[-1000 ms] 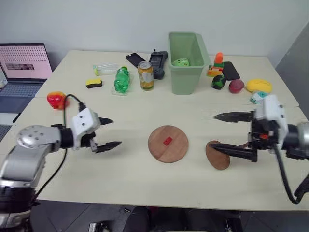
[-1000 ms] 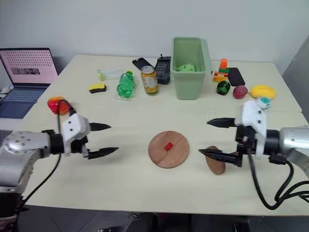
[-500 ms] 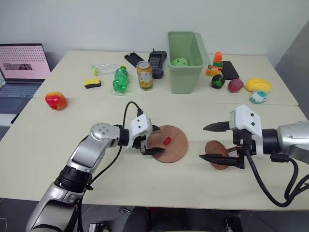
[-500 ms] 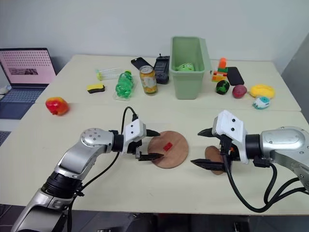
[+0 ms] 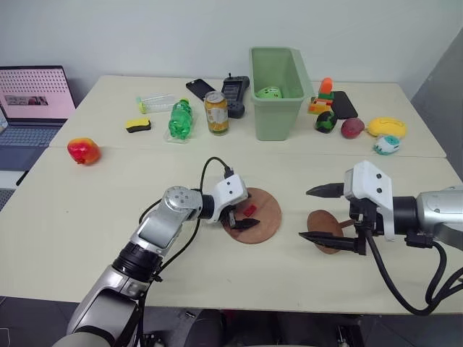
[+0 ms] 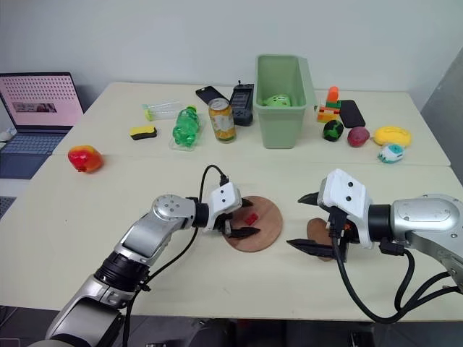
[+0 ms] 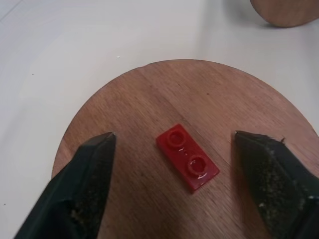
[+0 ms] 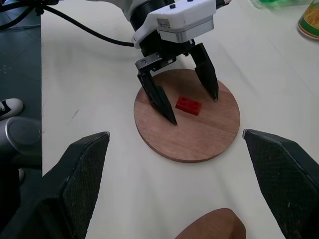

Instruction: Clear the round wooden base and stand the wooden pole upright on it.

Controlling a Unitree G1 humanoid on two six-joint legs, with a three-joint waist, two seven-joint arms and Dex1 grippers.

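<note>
Clearing work is sitting at the pick stage: the left gripper [image 8: 189, 107] is straddling a small red brick [image 7: 187, 157] that is lying flat near the middle of the round wooden base [image 5: 265, 225]. Its jaws are standing apart, one fingertip on each side of the brick and neither touching it, with both tips down close to the wood. The base is lying on the desk [image 5: 181, 275] toward its near edge, roughly midway between the two arms.

The right gripper [image 5: 324, 215] is hovering with its jaws wide apart over the wooden pole [image 6: 318, 238], which is lying on its side just right of the base, near the desk's front edge; only its end disc is showing clearly, the rod being mostly hidden under the gripper's body.

Risks, as I judge them: the brick is thin and lying askew between the fingers, so closing jaws may be pushing one corner first, spinning it or squeezing it out sideways. Tips pressing on the wood could also be dragging the loose base toward the pole.
</note>
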